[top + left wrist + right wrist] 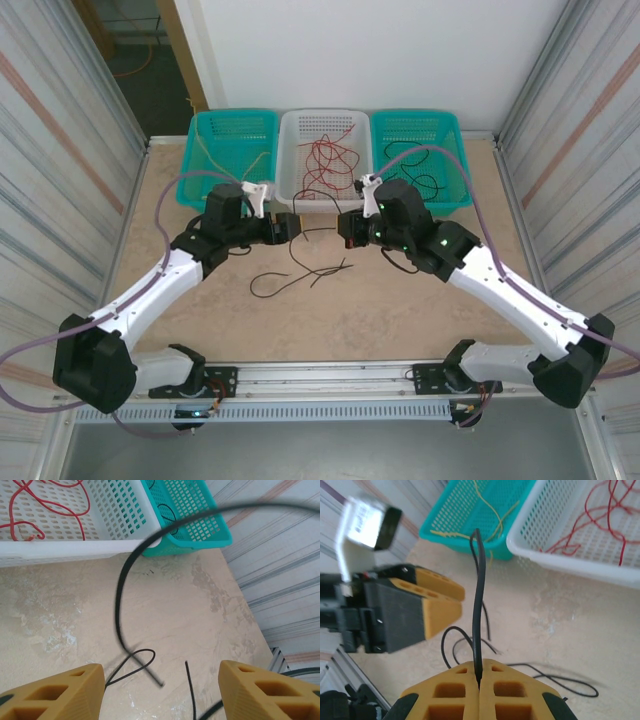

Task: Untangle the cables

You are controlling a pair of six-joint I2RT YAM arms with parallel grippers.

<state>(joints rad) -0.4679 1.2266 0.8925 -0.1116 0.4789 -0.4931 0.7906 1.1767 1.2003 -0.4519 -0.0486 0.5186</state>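
Black cable (479,605) pinched in the right gripper (480,677), jaws closed tight on it, just in front of the white basket (287,165). The strand stands straight out of the jaws, long axis in line with the gripper, pointing toward the baskets. That one sits just in front of the white basket too, jaws spread wide, nothing between them. We see the rest of the black cables (300,275) looped on the table (400,320), further out from the basket, under the gap between both grippers. We judge the left is nearer the free loops; the held strand arcs across its view, so the next move likely turns on pulling sideways, along the basket front.
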